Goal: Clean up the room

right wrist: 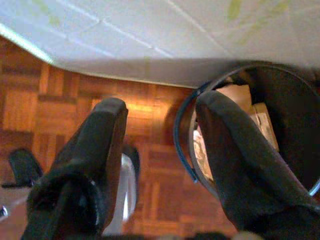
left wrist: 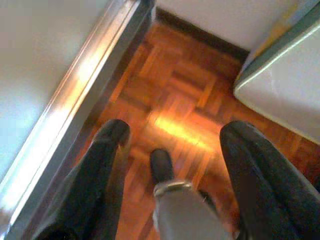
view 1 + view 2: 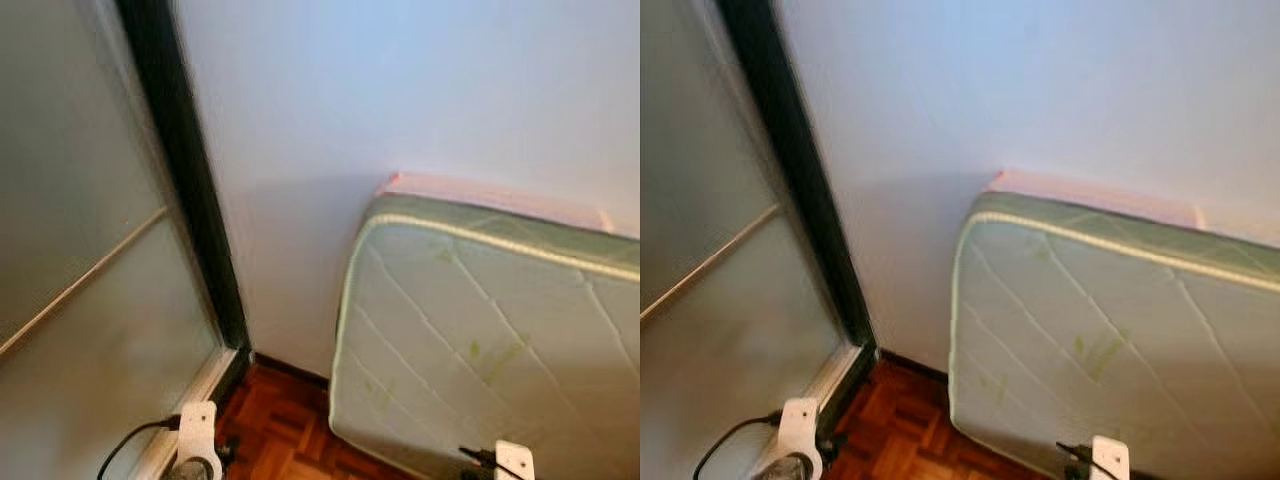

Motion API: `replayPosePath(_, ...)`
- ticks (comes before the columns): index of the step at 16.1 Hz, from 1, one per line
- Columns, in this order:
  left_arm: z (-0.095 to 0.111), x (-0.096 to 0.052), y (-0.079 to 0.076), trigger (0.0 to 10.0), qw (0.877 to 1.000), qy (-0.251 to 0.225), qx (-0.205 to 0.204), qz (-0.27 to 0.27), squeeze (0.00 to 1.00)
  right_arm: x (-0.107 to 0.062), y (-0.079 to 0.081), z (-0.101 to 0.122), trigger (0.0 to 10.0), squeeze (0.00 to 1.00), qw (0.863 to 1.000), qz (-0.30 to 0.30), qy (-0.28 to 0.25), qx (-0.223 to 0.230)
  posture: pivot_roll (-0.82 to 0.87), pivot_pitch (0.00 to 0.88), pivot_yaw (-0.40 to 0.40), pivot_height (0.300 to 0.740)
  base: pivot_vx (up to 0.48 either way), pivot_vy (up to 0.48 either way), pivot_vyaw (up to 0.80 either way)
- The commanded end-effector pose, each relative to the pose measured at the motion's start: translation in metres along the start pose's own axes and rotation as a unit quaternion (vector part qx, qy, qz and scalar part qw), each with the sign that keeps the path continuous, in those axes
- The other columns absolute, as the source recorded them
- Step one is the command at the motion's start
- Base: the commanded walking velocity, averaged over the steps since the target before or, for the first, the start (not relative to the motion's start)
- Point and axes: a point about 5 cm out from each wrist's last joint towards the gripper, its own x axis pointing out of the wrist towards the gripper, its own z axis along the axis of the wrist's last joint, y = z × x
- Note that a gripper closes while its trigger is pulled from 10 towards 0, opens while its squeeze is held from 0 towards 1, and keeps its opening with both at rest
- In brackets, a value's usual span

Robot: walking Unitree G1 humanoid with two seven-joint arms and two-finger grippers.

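Nearest the floor: left gripper spread wide, empty, over reddish parquet floor.
Right gripper: parted, empty, beside black round bin holding paper scraps.
Behind: quilted pale-green mattress leaning on white wall.
Progress: unclear; apparently mid-task.

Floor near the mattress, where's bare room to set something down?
Bare parquet floor lies between the door track, the baseboard and the mattress corner. Beside the right hand it is crowded: the bin, holding scraps, stands against the mattress edge.
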Motion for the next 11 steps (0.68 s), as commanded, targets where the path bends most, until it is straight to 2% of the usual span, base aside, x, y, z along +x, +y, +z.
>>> replayPosePath(1, -0.0755, -0.0320, 0.0504, 10.0, 0.986, 0.155, 0.063, 0.026, 0.00, -0.0534, -0.0370, -0.1097, 10.0, 0.00, 0.985, 0.069, 0.153, -0.026, 0.12, 0.000, -0.041, 0.740, 0.000, 0.000, 0.00)
replayPosePath(8, -0.0768, -0.0326, 0.0496, 10.0, 0.986, 0.154, 0.061, 0.023, 0.00, -0.0543, -0.0365, -0.1113, 10.0, 0.00, 0.986, 0.068, 0.154, -0.019, 0.12, 0.000, -0.043, 0.740, 0.000, 0.000, 0.00)
replayPosePath(11, -0.0772, -0.0328, 0.0491, 10.0, 0.986, 0.155, 0.063, 0.018, 0.00, -0.0548, -0.0364, -0.1124, 10.0, 0.00, 0.984, 0.074, 0.161, -0.025, 0.13, 0.000, -0.045, 0.740, 0.000, 0.000, -0.76)
